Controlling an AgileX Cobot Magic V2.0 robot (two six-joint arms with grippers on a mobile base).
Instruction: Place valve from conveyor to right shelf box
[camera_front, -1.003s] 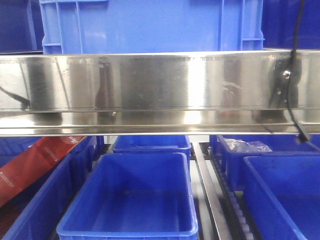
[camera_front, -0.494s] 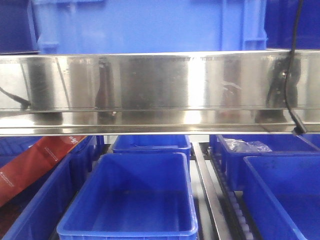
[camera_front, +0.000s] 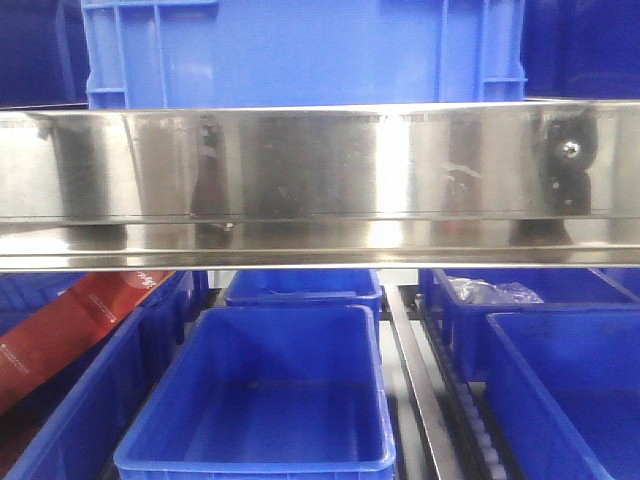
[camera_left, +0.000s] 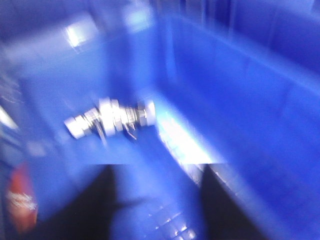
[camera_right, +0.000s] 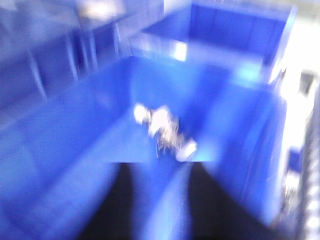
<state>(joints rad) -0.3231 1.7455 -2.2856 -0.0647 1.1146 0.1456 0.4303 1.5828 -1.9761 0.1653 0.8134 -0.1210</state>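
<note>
Both wrist cams are blurry: the valve (camera_left: 111, 119) lies on the floor of a blue box (camera_left: 260, 100), around 11 o'clock from the left gripper (camera_left: 157, 200). Right gripper (camera_right: 157, 200) also hangs above it. Both look open, holding nothing.

- Both wrist views are badly smeared; the valve (camera_left: 111, 119) reads only as a silvery, ringed blur in a blue box (camera_left: 260, 115).
- The dark fingers (camera_right: 112, 200) are cut off by the bottom edge.
- The shelf (camera_front: 320, 180) beam hides the boxes behind it.
- A red package (camera_front: 60, 335) runs off the left edge.
</note>
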